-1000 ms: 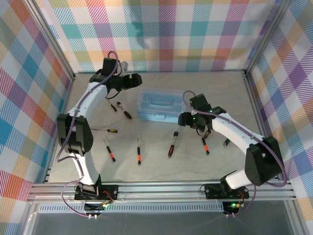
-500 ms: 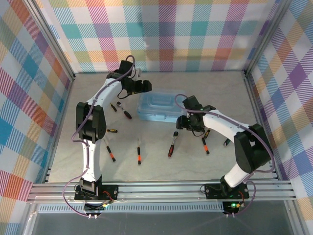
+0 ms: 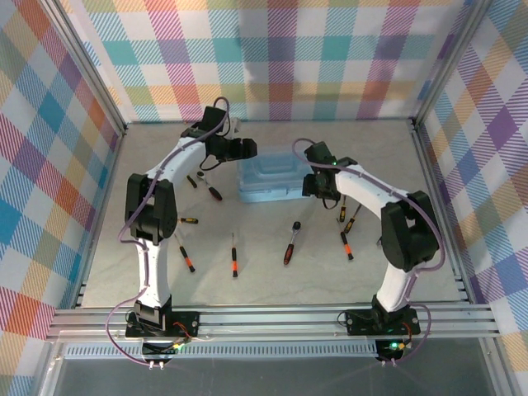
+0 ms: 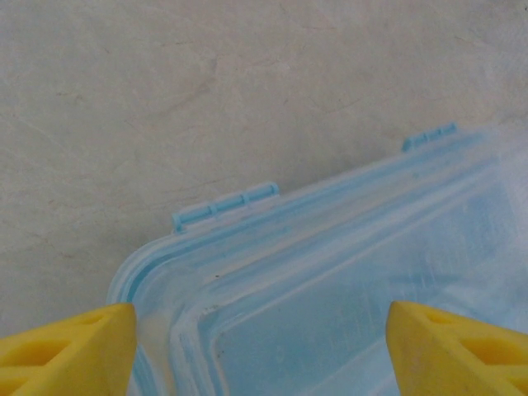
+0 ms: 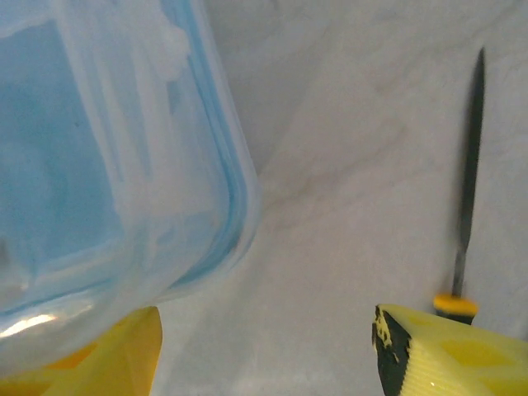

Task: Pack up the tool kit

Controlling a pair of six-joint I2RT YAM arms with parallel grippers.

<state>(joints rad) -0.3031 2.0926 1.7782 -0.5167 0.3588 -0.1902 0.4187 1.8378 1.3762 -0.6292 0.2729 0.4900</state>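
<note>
Tool kit box point(image 3: 268, 175) flanked by inward-bent arms (left fingers point(image 4: 74, 346), right fingers point(image 5: 462, 351) wide)

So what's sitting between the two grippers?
The light-blue box. In the top view the left gripper is at its left end and the right gripper at its right end, with nothing else between them.
</note>
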